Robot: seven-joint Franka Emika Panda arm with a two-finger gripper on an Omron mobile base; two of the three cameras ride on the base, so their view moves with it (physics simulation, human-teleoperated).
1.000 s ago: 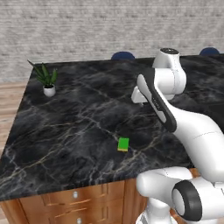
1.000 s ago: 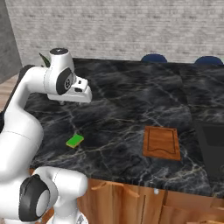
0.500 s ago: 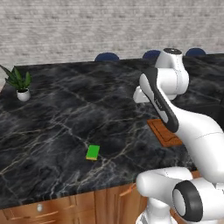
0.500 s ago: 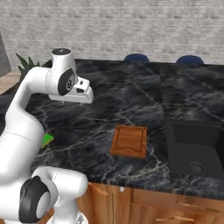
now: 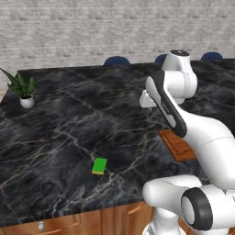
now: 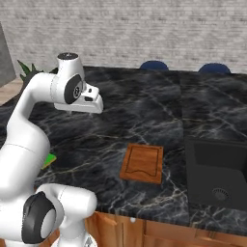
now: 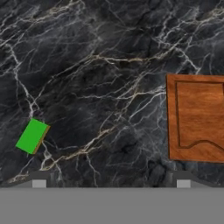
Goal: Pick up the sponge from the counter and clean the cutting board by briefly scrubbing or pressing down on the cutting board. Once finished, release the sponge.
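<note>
The green sponge (image 5: 99, 165) lies flat on the black marble counter (image 5: 69, 119) near its front edge, a yellow layer along one side (image 7: 32, 136). My arm hides most of the sponge (image 6: 49, 159) in the right base view. The reddish-brown cutting board (image 6: 142, 163) rests to the sponge's right, a groove near its rim (image 7: 197, 117), half behind my arm (image 5: 176, 144). My gripper (image 6: 91, 103) hangs high over the counter between the two, open and empty. Its fingertips (image 7: 39, 182) stand wide apart.
A potted plant (image 5: 22, 89) stands at the counter's far left. A dark sink (image 6: 217, 173) is set into the counter right of the board. Blue chair backs (image 6: 153, 65) show behind the counter's far edge, before a brick wall.
The whole picture has shifted left as the base drove right, bringing the board and sink into view. The sponge and board lie as before. The gripper stays open.
</note>
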